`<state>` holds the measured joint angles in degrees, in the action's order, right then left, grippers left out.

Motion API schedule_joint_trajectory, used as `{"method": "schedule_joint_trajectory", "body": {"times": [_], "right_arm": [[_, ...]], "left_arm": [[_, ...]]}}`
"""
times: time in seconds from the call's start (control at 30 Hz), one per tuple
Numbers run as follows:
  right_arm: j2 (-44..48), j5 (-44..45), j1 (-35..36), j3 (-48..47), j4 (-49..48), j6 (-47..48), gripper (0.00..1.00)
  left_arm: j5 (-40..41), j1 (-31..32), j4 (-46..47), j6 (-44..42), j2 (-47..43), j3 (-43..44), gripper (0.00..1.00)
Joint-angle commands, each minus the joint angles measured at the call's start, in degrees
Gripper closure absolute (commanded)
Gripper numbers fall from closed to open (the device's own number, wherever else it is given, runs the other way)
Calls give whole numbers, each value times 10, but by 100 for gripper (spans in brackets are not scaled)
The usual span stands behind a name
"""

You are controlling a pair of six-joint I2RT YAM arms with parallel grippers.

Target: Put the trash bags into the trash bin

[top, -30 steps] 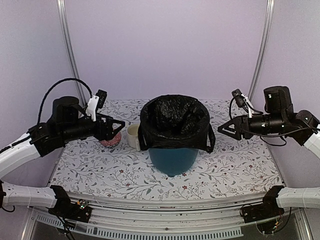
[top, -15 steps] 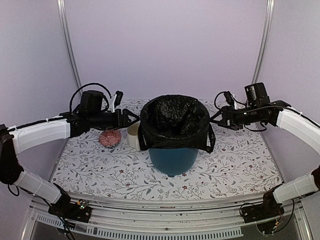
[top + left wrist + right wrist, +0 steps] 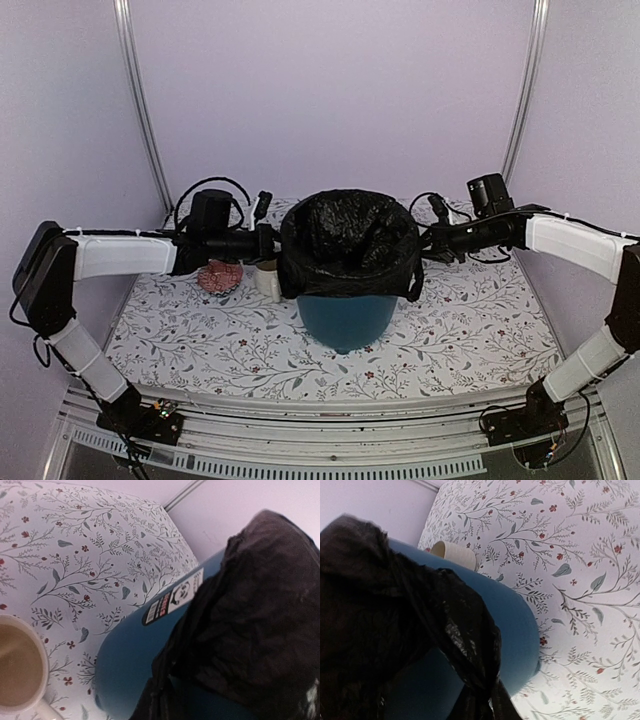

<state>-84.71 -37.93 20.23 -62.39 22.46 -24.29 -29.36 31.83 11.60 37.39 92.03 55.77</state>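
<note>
Two robot arms stretch level across a flower-patterned table (image 3: 470, 330) toward a teal trash bin (image 3: 345, 318) standing upright at its middle. One glossy black trash bag (image 3: 348, 240) sits inside the bin, its mouth open and its edge folded out over the rim, so that crinkled plastic hangs down the upper half of the outer wall. The left gripper (image 3: 270, 241) is at the bag's left edge and the right gripper (image 3: 428, 240) at its right edge. Both pincers are nearly shut, pinching the plastic. A cream mug (image 3: 266, 278) stands just beside the bin on its left, with a pink round object (image 3: 220, 275) further left. The left wrist view shows a printed label (image 3: 172, 600) on the bin's wall, just clear of the bag's overhang.
</note>
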Motion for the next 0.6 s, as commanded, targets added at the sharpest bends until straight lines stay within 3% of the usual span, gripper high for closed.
{"method": "schedule_joint_trajectory", "body": {"times": [0.0,0.57], "right_arm": [[-31,-11,0,14,-38,-15,94],[-77,25,-1,77,-36,-19,97]], "left_arm": [[3,17,24,-1,30,15,100],[55,38,-9,-28,39,-61,100]]}}
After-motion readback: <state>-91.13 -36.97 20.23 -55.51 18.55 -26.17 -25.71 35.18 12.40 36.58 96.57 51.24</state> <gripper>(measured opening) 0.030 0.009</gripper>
